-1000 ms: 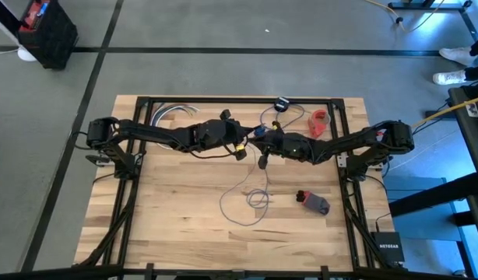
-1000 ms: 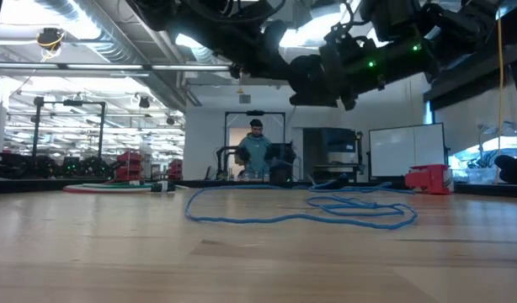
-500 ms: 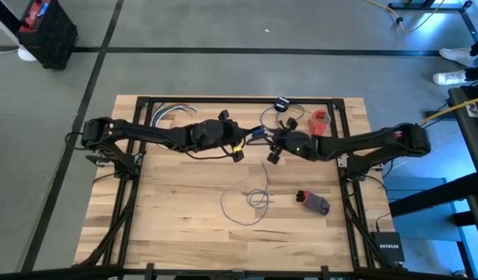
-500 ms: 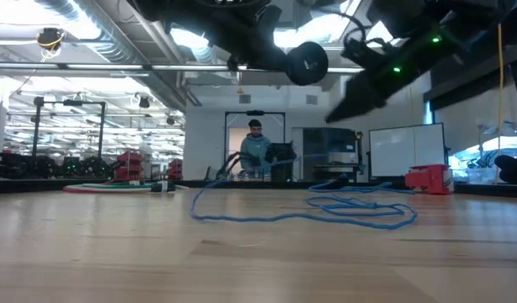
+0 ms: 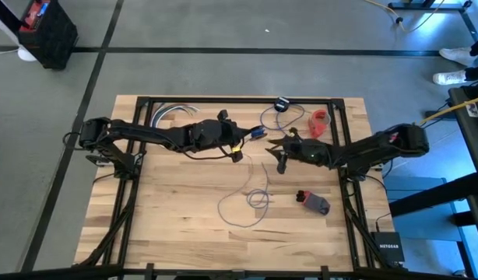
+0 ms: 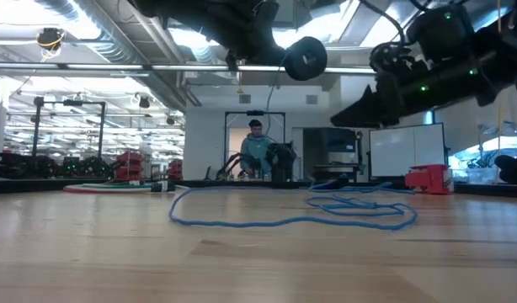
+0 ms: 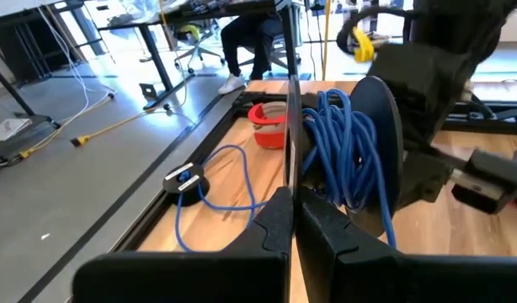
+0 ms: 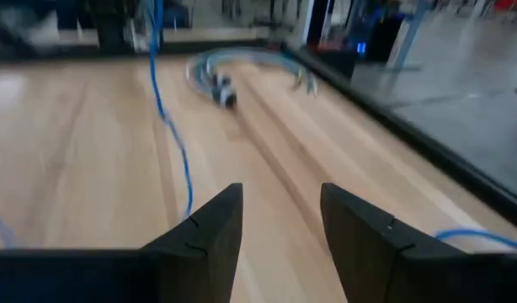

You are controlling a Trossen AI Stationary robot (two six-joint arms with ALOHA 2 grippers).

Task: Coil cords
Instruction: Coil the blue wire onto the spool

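My left gripper (image 5: 253, 134) is above the table's middle, shut on a black spool (image 7: 359, 160) wound with blue cord (image 7: 338, 143). The spool shows as a round black disc (image 6: 306, 57) high in the low view. From it the cord (image 8: 162, 101) drops to the table and lies there in loose loops (image 5: 247, 201) (image 6: 284, 220). Its far end is a small black disc (image 5: 282, 103) (image 7: 183, 178) lying by the far rail. My right gripper (image 5: 278, 154) (image 8: 279, 227) stands open just right of the spool, with nothing between its fingers. My left gripper pinches the thin far flange of the spool (image 7: 290, 143) at its rim between its two fingers. The fingers come nearly level from the table's left. The spool is lifted clear of the table, its flanges upright, and the cord hangs slack below it.
A red roll (image 5: 319, 122) lies at the far right and a red-and-grey object (image 5: 313, 202) right of the loops. A grey cable bundle (image 5: 173, 113) lies at the far left. Black rails (image 5: 223, 99) frame the table. A person (image 6: 256, 151) stands far behind.
My right gripper has opened, drawn away from the spool toward the table's right edge, and sunk a little. The cord loop on the table has spread somewhat wider. The spool has stayed up in my left gripper.
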